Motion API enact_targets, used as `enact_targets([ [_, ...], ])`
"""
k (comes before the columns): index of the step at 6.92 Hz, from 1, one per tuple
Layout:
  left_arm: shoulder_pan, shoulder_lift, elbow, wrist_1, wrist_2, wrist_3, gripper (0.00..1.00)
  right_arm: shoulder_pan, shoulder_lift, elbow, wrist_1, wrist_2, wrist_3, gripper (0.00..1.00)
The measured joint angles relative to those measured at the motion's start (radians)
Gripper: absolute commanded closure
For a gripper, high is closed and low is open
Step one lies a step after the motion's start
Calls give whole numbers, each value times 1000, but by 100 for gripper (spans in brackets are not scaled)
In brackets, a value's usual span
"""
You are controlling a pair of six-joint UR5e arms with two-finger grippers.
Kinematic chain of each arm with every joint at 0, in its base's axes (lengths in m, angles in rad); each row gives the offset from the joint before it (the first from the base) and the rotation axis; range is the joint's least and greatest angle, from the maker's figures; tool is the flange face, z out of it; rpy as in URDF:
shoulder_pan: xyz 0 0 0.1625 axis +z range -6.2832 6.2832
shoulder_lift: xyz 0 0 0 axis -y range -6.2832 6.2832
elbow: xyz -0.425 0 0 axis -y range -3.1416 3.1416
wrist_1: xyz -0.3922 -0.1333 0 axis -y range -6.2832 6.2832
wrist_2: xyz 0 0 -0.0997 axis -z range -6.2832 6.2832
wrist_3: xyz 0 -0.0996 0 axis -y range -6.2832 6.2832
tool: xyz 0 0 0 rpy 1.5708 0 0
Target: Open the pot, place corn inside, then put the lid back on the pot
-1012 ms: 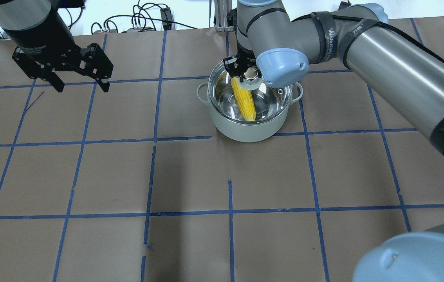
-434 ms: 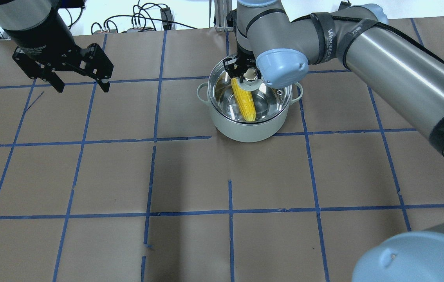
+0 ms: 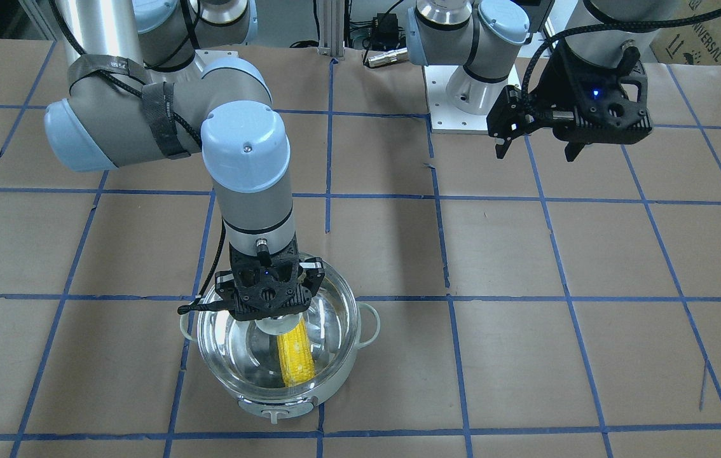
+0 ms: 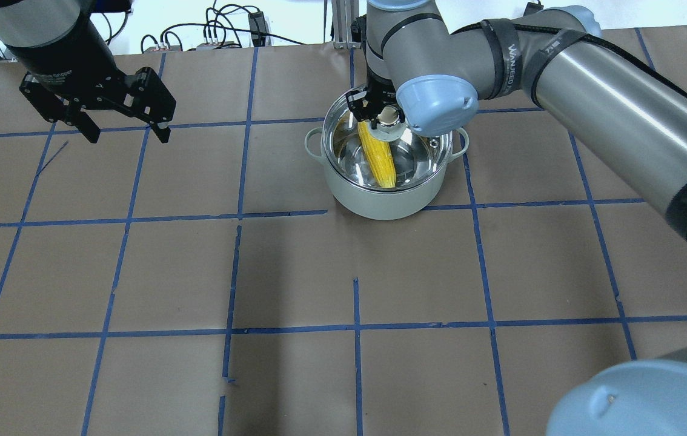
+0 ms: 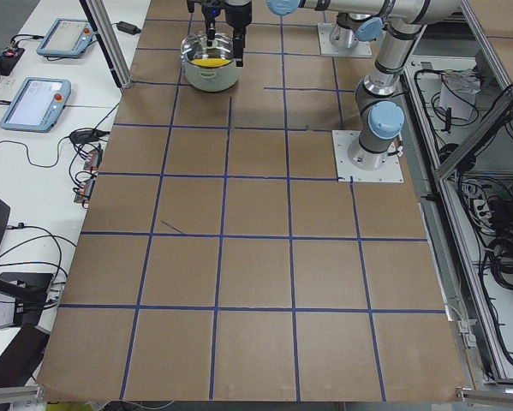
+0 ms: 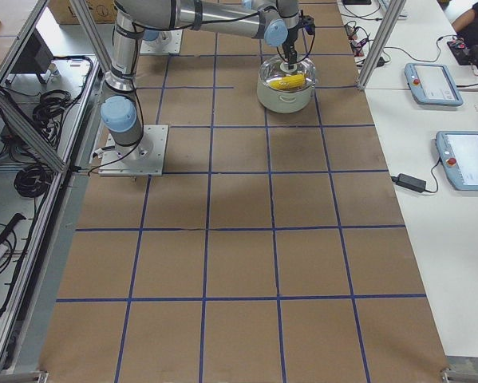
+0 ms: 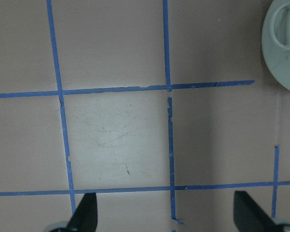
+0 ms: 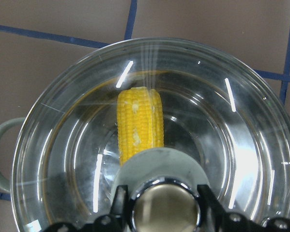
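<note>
1 corn (image 8: 137, 123) inside pot (image 4: 380, 203), under lid (image 8: 232, 121) | right gripper (image 8: 161, 193) clamps its knob (image 8: 164, 210), wrist-cam and top-cam | small pot handle 6 o'clock, front-cam only | left gripper (image 4: 126, 130) spread wide

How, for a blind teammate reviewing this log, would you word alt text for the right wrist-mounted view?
Looking straight down through the clear glass lid, a yellow ear of corn lies inside the shiny steel pot. At the bottom edge the right gripper grips the lid's metal-capped knob. Brown table with blue tape lines surrounds the pot.
</note>
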Motion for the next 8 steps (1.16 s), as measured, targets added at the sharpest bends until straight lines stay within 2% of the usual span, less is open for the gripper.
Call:
enact_targets([
  [4, 0, 0, 0, 0, 1, -1, 0, 2, -5, 6, 3, -1, 2, 56],
  [5, 0, 0, 0, 0, 0, -1, 0, 3, -6, 8, 4, -1, 2, 40],
  [6, 0, 0, 0, 0, 0, -1, 0, 3, -6, 8, 4, 0, 2, 31],
  [8, 0, 0, 0, 0, 0, -1, 0, 1, -5, -1, 13, 2, 2, 24],
])
